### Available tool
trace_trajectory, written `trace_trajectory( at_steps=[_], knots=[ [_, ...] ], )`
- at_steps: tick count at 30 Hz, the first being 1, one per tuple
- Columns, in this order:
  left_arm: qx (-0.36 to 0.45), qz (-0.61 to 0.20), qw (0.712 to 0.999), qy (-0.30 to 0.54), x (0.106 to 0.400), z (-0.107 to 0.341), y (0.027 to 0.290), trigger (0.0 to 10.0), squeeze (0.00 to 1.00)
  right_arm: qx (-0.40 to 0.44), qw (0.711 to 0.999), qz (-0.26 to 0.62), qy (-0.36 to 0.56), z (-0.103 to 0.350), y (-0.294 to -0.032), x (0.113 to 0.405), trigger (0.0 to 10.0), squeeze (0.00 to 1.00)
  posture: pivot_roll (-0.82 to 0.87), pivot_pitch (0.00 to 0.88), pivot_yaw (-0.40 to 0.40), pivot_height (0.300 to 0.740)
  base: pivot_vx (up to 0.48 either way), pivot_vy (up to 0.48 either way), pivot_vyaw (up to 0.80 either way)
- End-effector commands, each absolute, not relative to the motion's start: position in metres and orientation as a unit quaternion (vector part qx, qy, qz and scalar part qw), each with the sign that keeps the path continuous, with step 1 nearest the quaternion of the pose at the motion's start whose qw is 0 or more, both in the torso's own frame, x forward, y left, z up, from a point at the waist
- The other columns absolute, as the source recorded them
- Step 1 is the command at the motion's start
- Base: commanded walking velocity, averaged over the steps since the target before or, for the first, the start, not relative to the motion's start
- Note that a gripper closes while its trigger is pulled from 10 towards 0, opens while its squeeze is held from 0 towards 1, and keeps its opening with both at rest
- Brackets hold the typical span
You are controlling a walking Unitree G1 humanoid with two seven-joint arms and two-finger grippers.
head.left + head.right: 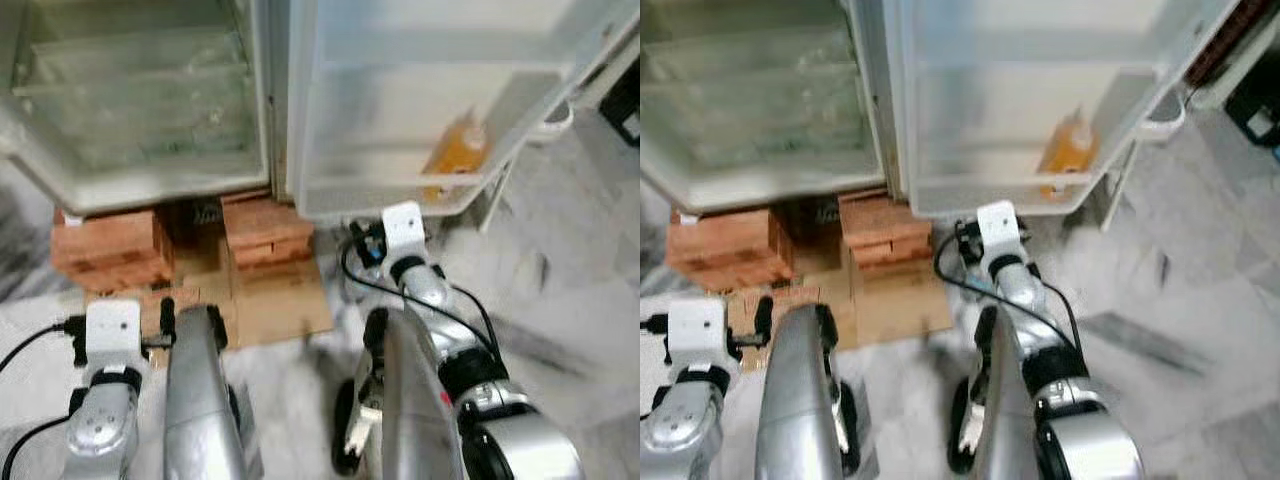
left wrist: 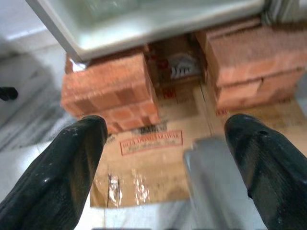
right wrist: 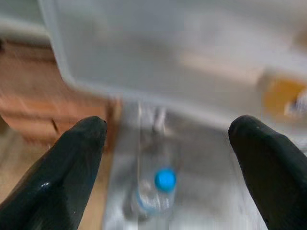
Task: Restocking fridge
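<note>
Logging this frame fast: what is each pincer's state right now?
Left pincer: open, empty, over the flat brown cardboard sheet.
Right pincer: open, empty, above a clear plastic bottle with a blue cap.

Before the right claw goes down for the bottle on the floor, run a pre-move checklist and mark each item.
1. Right claw open wide enough: ok, its fingers are spread.
2. Target in line: ok, the blue-capped clear bottle lies between the fingers in the right wrist view, though blurred.
3. Fridge door open for stocking: ok.
4. Space in the door shelf: ok, an orange bottle stands at one end, the rest looks free.
5. Left claw out of the way: ok, open, empty, over the cardboard by the bricks.
6. Bottle upright or lying: cannot tell, too blurred.
</note>
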State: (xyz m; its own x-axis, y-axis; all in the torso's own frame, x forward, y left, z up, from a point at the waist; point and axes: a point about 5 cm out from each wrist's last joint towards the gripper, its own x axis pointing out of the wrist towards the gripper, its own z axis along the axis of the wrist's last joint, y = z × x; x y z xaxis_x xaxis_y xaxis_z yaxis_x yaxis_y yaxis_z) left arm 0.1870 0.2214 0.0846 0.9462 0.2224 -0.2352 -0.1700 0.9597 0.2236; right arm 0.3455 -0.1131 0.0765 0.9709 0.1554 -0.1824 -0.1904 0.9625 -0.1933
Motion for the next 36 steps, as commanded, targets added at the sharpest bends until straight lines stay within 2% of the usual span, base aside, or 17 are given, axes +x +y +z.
trace_trajectory(
  at_steps=[1,12,22,30,36],
  knots=[
    [0.105,0.089,0.981,0.140,0.180,0.086,0.220,10.0,0.00,-0.115,0.982,0.074,0.133,0.058,-0.118,0.339,10.0,0.00,0.18,0.387,-0.095,0.458,0.000,0.000,0.00],
    [0.102,0.076,0.981,0.149,0.163,0.102,0.214,10.0,0.00,-0.136,0.969,0.069,0.195,0.041,-0.112,0.338,10.0,0.00,0.24,0.461,-0.095,0.458,0.000,0.000,0.00],
    [0.084,0.066,0.981,0.163,0.138,0.114,0.201,10.0,0.00,-0.150,0.967,0.065,0.194,0.045,-0.108,0.342,10.0,0.00,0.27,0.524,-0.100,0.458,0.000,0.000,0.00],
    [0.069,0.059,0.979,0.181,0.125,0.118,0.191,10.0,0.00,-0.099,0.981,0.015,0.166,0.059,-0.118,0.351,10.0,0.00,0.28,0.547,-0.106,0.458,0.000,0.000,0.00],
    [0.067,0.062,0.979,0.183,0.120,0.122,0.190,10.0,0.00,-0.078,0.986,-0.001,0.149,0.068,-0.115,0.357,10.0,0.00,0.30,0.558,-0.106,0.458,0.000,0.000,0.00]
  ],
)
